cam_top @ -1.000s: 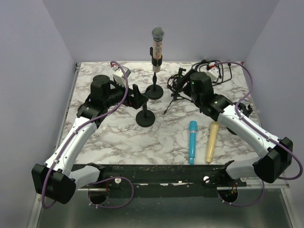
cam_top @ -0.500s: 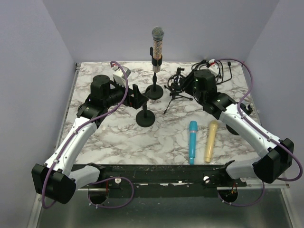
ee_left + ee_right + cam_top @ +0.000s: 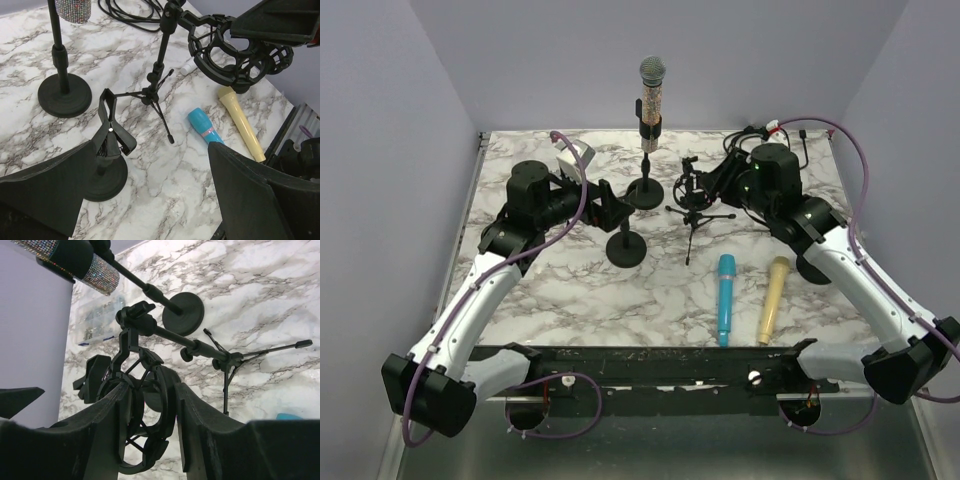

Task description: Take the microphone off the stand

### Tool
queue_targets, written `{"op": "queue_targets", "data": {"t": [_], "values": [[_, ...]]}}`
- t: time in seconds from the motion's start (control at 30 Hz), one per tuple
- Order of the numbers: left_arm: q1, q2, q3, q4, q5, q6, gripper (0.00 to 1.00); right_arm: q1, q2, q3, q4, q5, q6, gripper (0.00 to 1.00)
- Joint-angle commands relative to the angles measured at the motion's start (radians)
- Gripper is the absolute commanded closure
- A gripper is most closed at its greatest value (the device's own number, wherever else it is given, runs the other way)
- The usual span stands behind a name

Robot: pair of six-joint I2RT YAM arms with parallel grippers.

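Tripod stand (image 3: 698, 212) displaced; shock mount (image 3: 150, 362) half-hidden

The white marble-patterned table (image 3: 570, 290) carries a tall round-based stand (image 3: 645, 193) at the back and a shorter round-based stand (image 3: 626, 250) just in front. A tripod stand (image 3: 695, 215) is beside them, and black cables (image 3: 736, 137) lie in the far corner. Nearer the front, a blue microphone (image 3: 725, 298) and a yellow microphone (image 3: 772, 298) lie side by side.

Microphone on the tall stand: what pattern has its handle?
Its handle is glittery silver, studded; clearest in the right wrist view.
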Motion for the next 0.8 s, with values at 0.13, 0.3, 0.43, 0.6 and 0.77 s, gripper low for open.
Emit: {"op": "queue_targets", "data": {"t": [0.13, 0.3, 0.43, 0.6, 0.77], "values": [[-0.061, -0.066, -0.018, 0.057, 0.047, 0.030, 0.02, -0.016, -0.090, -0.016, -0.033, -0.162, 0.020, 0.57], [-0.117, -0.122, -0.025, 0.054, -0.008, -0.016, 0.02, -0.019, -0.120, -0.081, -0.014, -0.275, 0.050, 0.57], [-0.156, -0.204, -0.109, 0.111, -0.026, -0.133, 0.02, -0.020, -0.153, -0.141, 0.027, -0.356, 0.083, 0.57], [-0.227, -0.286, -0.253, 0.202, -0.043, -0.270, 0.03, -0.021, -0.184, -0.202, 0.053, -0.400, 0.096, 0.57], [-0.305, -0.294, -0.340, 0.245, -0.121, -0.331, 0.05, -0.021, -0.211, -0.229, 0.044, -0.322, 0.059, 0.56]]}}
